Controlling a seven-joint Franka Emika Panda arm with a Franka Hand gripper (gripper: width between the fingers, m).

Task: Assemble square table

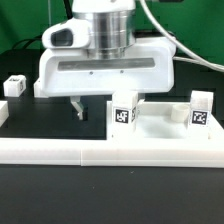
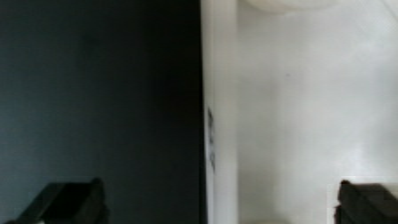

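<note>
The white square tabletop (image 1: 158,130) lies flat at the exterior view's right, behind the border rail. Two tagged white legs (image 1: 122,110) (image 1: 198,110) stand upright on it. Two more white legs lie on the dark table at the left (image 1: 14,86) (image 1: 3,112). My gripper (image 1: 100,108) hangs low over the tabletop's left edge, open and empty; one fingertip (image 1: 75,106) shows and the other is hidden behind the nearer leg. In the wrist view the gripper (image 2: 217,205) straddles the tabletop's (image 2: 302,110) edge, and a round corner hole (image 2: 285,5) shows.
The long white border rail (image 1: 110,152) runs across the front of the exterior view. The dark table (image 1: 40,120) lies to the left of the tabletop and also shows in the wrist view (image 2: 98,100).
</note>
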